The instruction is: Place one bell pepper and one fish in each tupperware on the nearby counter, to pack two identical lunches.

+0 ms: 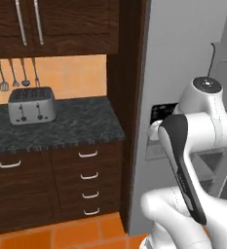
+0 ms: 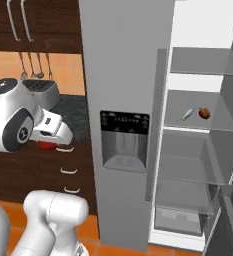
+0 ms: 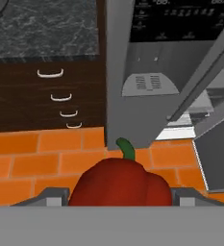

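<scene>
The hand (image 3: 119, 192), pinching a glossy red bell pepper (image 3: 119, 185), should travel left, level, over the dark speckled stone worktop (image 1: 71, 124).

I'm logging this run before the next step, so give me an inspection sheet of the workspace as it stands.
Surface: dark speckled counter over dark wood drawers.
Job's things: red bell pepper with green stem between the fingers in the hand view; a fish and a second pepper lie side by side on a shelf of the open fridge. No tupperware seen.
Clutter: silver toaster on the counter; utensils hanging on the wall above it.
Grippers: gripper closed on the bell pepper, held above the orange tile floor.
Cables: nothing seen.
Surroundings: fridge door with dispenser panel; upper cabinets.
</scene>
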